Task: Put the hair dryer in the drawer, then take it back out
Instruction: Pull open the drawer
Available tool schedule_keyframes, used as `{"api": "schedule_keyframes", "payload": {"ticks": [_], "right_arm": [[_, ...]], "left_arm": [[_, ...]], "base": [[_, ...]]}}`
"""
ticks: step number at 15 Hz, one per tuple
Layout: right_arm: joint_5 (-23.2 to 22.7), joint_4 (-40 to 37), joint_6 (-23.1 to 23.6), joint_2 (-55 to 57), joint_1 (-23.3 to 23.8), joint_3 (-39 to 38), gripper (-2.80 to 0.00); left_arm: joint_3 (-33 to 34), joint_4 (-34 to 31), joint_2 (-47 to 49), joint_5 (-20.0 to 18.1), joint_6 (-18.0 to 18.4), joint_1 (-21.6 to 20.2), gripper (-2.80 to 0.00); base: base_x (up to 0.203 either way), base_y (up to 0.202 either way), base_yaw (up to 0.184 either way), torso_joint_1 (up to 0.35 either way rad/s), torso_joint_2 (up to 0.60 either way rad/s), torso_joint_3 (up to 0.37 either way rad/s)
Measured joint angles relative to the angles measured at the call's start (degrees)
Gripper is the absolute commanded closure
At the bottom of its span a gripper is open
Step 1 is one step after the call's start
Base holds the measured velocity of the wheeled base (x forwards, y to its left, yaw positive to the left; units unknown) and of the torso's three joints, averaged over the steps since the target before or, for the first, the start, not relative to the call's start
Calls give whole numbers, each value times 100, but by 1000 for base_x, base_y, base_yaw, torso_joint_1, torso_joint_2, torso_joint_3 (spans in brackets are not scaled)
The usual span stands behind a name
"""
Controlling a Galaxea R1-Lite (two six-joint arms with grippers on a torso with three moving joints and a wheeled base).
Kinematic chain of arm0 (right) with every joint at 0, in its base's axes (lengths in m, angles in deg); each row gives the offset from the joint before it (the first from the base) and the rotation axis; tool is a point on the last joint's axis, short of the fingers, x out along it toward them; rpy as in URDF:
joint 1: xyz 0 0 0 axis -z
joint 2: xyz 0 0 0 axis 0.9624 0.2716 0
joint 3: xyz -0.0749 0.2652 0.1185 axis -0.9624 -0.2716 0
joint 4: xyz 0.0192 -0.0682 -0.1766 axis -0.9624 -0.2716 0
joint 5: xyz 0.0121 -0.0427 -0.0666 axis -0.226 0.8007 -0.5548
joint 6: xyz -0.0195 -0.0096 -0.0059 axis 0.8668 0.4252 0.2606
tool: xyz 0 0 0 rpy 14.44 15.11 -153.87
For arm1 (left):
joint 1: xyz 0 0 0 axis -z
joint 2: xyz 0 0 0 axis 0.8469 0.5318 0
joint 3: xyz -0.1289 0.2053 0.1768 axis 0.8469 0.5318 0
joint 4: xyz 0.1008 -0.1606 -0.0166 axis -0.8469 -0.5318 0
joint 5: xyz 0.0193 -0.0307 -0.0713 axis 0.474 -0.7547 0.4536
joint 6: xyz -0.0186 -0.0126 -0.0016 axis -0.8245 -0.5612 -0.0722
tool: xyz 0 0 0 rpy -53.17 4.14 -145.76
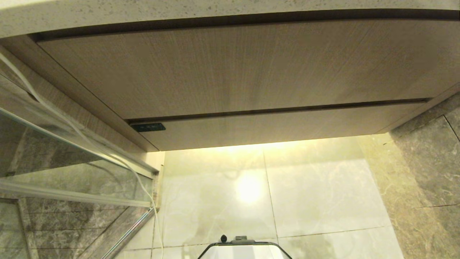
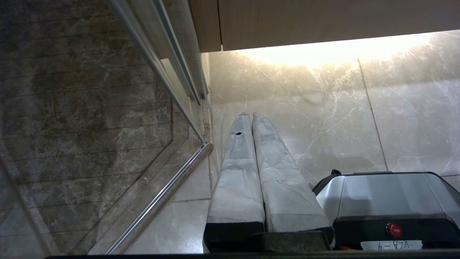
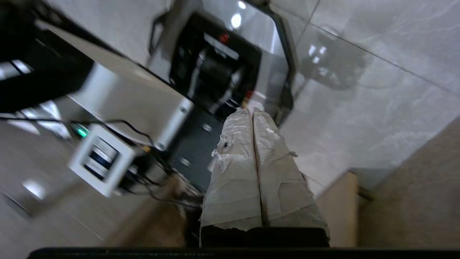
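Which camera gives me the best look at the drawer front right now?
The head view: the drawer shows across its whole narrow front, shut, with the dark label at its left end. The left wrist view catches only a wood-grain underside edge; the right wrist view shows blurred wood panels, drawer not identifiable.

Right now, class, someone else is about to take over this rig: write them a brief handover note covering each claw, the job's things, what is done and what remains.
Left claw: shut, empty, parked over the pale marble floor tiles.
Right claw: shut, empty, pointing back at the robot's own grey base.
Shallow light-brown wood-grain drawer with the small dark label: closed.
Hair dryer: not in view; only a white cord hangs at the left.
Done: nothing visible.
Left: open drawer, stow the dryer, take it back out.
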Motion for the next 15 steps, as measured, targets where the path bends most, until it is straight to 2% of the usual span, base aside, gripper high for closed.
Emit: {"api": "schedule_keyframes", "payload": {"ticks": [4,6,8,10,14,15], "right_arm": [[820,74,2182,575,2,-201,0],[911,420,3322,751,-2,-446,0],[891,1019,4271,867,9,-713,0],[588,1994,4975,940,11,-1088,0],[-914,4797,6025,1073,108,-2507,0],[-1104,5378,6225,1170,190,-2694,-280]], "left_arm": [[0,-3,0,0,1,0,0],[0,0,0,0,1,0,0],[0,-1,0,0,1,0,0],[0,-4,0,0,1,0,0],[0,-1,0,0,1,0,0],[0,-1,0,0,1,0,0]], "base": [[0,0,0,0,0,0],[0,0,0,0,0,0],[0,0,0,0,0,0],[0,0,0,0,0,0],[0,0,0,0,0,0],[0,0,0,0,0,0]]}}
